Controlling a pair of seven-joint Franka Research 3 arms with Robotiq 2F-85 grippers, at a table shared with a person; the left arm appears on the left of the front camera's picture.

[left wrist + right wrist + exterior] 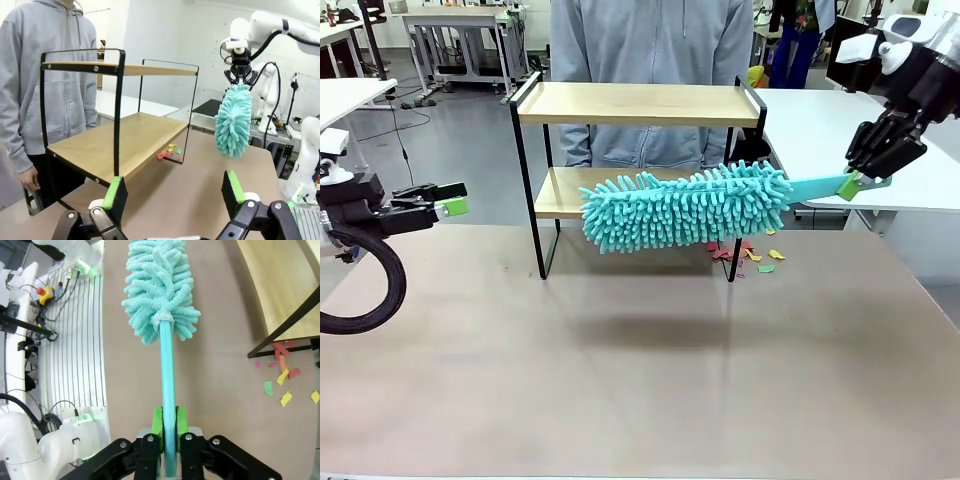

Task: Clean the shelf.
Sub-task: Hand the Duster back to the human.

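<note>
The shelf (640, 104) stands at the table's far middle: two light wooden boards in a black frame, both bare; its lower board (120, 145) shows in the left wrist view. A teal fluffy duster (685, 207) hangs in front of the lower board, above the table, its handle (167, 385) clamped in my right gripper (863, 182), which comes in from the right. Coloured paper scraps (750, 257) lie on the table by the shelf's right front leg. My left gripper (448, 200) hovers at the left edge, open and holding nothing, its green pads (233, 186) wide apart.
A person in a grey hoodie (650, 60) stands right behind the shelf, one hand (30, 178) hanging by its side. White tables (840, 130) flank the far side. The brown tabletop (640, 380) in front of the shelf is open room.
</note>
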